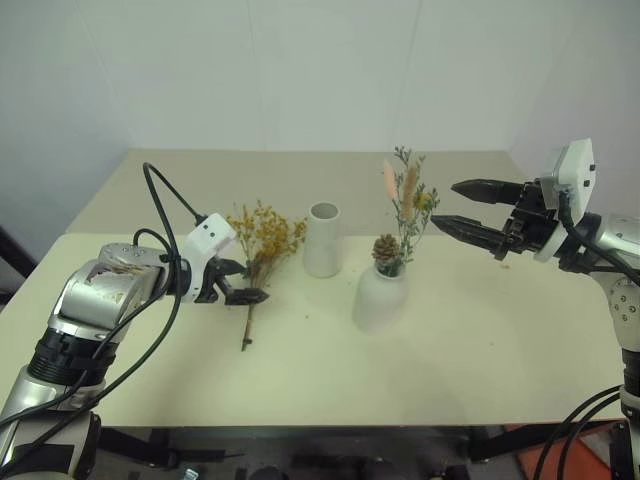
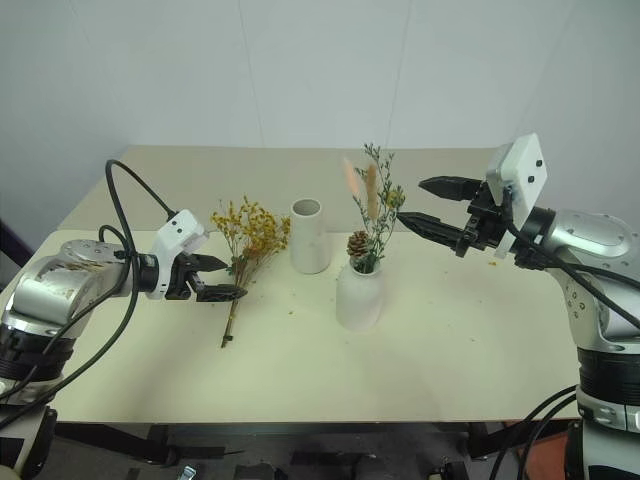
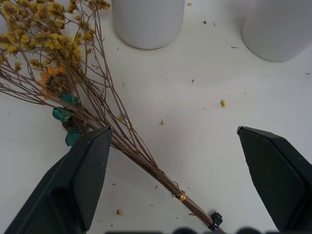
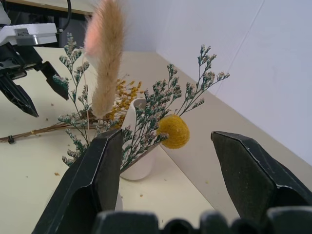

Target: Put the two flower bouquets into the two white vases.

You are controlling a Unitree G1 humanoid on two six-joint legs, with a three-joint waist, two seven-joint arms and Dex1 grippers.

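Observation:
The yellow-orange bouquet (image 1: 262, 238) lies flat on the table, its brown stems (image 3: 131, 146) pointing toward the front edge. My left gripper (image 1: 243, 281) hovers open just over those stems, one finger (image 3: 83, 170) beside them, holding nothing. To their right the tall cylinder vase (image 1: 323, 240) stands empty. The green sprig bouquet (image 1: 405, 215), with its yellow ball (image 4: 173, 131) and pinkish plume (image 4: 106, 58), stands upright in the rounded vase (image 1: 380, 298). My right gripper (image 1: 445, 204) is open in the air, level, just right of the sprigs' tops and apart from them.
The cream table (image 1: 450, 370) carries small flower crumbs (image 3: 223, 103) around the vases. A white wall rises behind the table's far edge. Black cables (image 1: 160, 200) loop over my left arm.

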